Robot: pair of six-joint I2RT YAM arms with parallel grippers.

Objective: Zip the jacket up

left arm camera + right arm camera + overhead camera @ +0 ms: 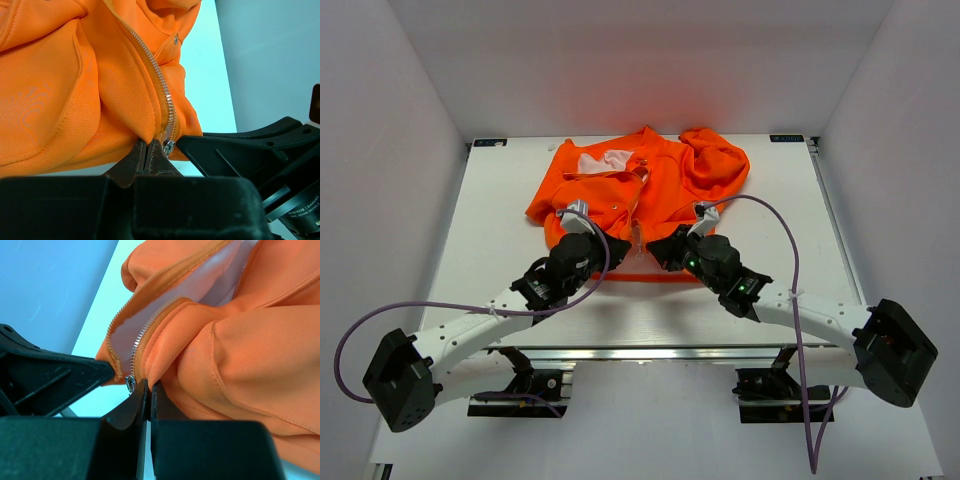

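in left claw (148, 151), right claw (148, 388), jacket (60, 90) hem

The jacket (660, 190) is matt orange cloth with a fine, even weave and raised stitched seams. Its lining (200, 287) is a paler, smoother cloth with a soft sheen. Down the jacket's front the zipper teeth (162, 90) are bright metal, and the slider (168, 146) at the hem glints silver. My left gripper (148, 150) and my right gripper (149, 390), pinched onto that hem, have matt black plastic fingers, faintly grainy. Under the jacket the table (490, 240) is smooth, white and slightly glossy.
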